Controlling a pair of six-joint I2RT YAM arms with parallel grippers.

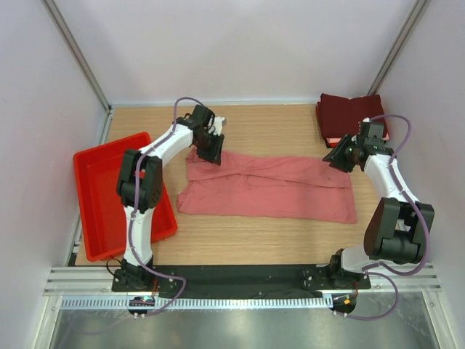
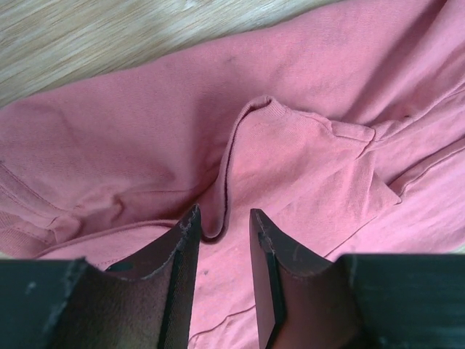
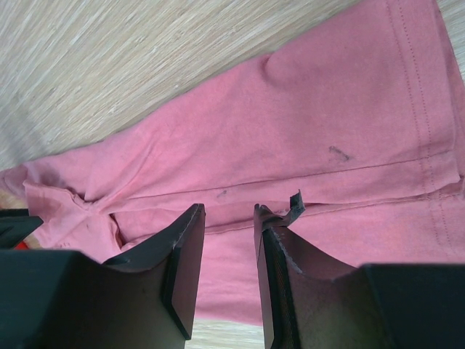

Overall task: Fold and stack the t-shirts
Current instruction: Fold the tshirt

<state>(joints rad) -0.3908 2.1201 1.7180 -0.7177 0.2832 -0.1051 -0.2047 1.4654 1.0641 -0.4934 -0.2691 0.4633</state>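
A salmon-pink t-shirt [image 1: 269,189] lies folded into a long band across the middle of the table. My left gripper [image 1: 214,153] is over its far left corner. In the left wrist view the left gripper [image 2: 224,214] is open, and a raised ridge of cloth [image 2: 231,145] ends between the tips without being pinched. My right gripper [image 1: 336,156] is at the shirt's far right corner. Seen from the right wrist, the right gripper [image 3: 229,209] is open well above the hemmed pink cloth [image 3: 290,123]. Dark maroon folded t-shirts [image 1: 352,110] are stacked at the back right.
A red plastic tray [image 1: 109,196] sits at the table's left side, beside the left arm. The wooden table [image 1: 276,131] shows between the pink shirt and the back wall. White walls enclose the left, right and far sides.
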